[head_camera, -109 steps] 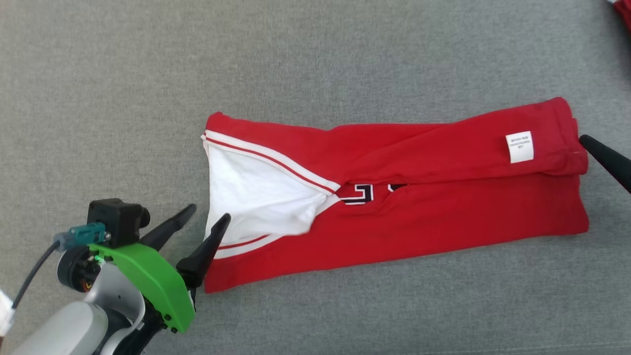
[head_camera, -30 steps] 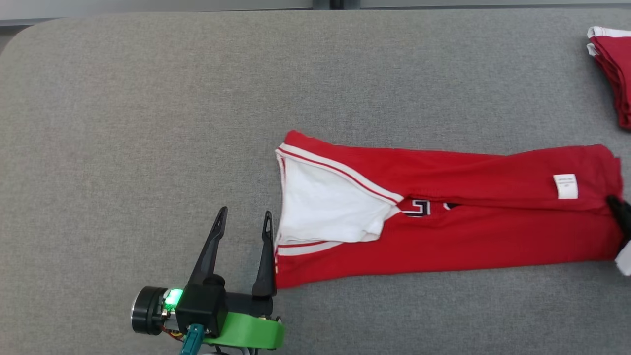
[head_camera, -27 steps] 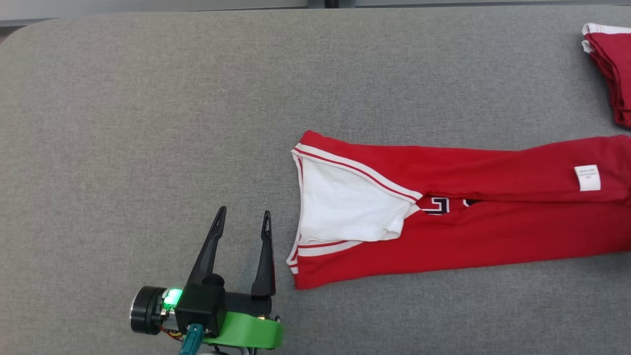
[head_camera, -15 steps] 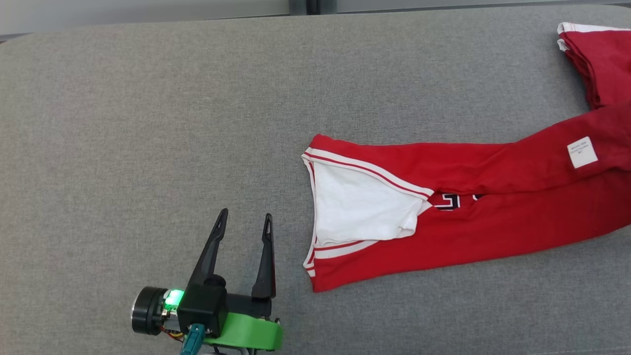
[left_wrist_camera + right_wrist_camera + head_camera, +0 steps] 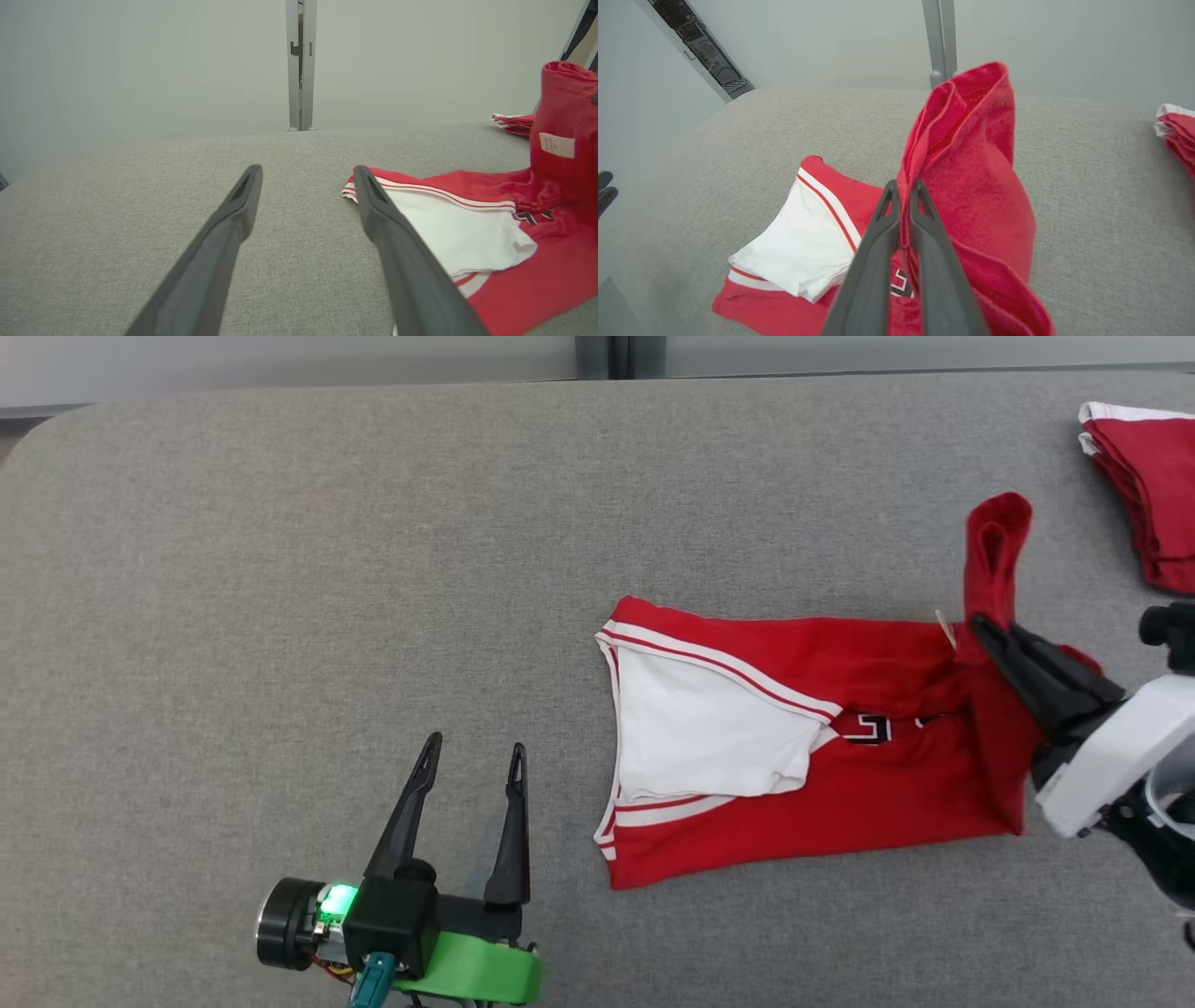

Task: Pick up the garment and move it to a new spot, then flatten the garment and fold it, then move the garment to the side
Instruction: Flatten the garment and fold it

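1. The grey fabric-covered table spread beneath the left pincer.
2. The long red-and-white cloth garment lay just right of that pincer. One end was lifted by the right pincer, which was clamped on it, probably for folding.
3. The left pincer stood wide and empty.

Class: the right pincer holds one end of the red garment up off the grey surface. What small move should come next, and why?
Probably carry the raised end leftward over the white-trimmed end and lower it. The right pincer is shut on the garment, whose other half lies flat, so the fold looks half made. The left pincer stands open, apart.
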Tool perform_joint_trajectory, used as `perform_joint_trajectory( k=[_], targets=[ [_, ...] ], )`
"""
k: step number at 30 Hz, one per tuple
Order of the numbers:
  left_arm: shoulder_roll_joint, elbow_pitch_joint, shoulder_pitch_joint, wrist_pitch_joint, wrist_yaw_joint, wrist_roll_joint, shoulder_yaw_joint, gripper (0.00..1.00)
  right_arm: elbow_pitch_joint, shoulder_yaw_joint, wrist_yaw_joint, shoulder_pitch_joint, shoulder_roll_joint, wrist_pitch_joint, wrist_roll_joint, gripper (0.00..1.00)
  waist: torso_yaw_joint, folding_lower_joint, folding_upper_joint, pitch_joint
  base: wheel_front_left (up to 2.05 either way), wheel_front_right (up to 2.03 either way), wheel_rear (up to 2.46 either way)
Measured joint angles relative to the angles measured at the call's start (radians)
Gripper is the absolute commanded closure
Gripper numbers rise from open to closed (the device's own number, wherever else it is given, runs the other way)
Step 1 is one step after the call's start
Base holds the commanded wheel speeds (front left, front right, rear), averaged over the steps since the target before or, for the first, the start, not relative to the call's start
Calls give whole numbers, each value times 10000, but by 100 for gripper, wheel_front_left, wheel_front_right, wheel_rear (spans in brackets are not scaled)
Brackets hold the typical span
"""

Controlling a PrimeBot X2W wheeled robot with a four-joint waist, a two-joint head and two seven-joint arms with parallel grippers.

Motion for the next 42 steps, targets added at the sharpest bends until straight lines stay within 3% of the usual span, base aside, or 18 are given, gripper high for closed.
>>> perform_joint_trajectory(
  k=[5,12,25,26,27,28,34,42],
  targets=[
    [0,-12,-13,0,48,-117,-105,0,-579,-232,0,49,1367,631,-621,100,319,0,0,34,0,0,0],
    [0,-2,-35,0,132,-221,-165,0,-978,12,0,144,2568,1383,-1032,100,703,0,0,93,0,0,0],
    [0,25,-303,0,224,-414,-376,0,-506,803,-6,-74,3685,1797,-869,100,997,0,0,359,0,0,0],
    [0,35,-323,0,236,-414,-397,0,-460,846,-6,-111,3720,1762,-851,82,1005,0,0,382,0,0,0],
    [0,36,-340,0,238,-414,-407,0,-433,853,-6,-146,3754,1762,-767,52,1008,0,-1,398,0,0,0],
    [0,38,-366,0,247,-416,-407,0,-408,871,-6,-202,3795,1745,-667,0,1005,0,0,414,0,0,0],
    [0,61,-412,0,268,-445,-341,0,-938,723,-6,-295,3756,1310,196,0,861,0,0,418,0,0,0],
    [0,46,-420,0,222,-439,-199,0,-1051,-451,-6,-149,2443,-619,-90,0,439,0,0,239,0,0,0]
  ],
)
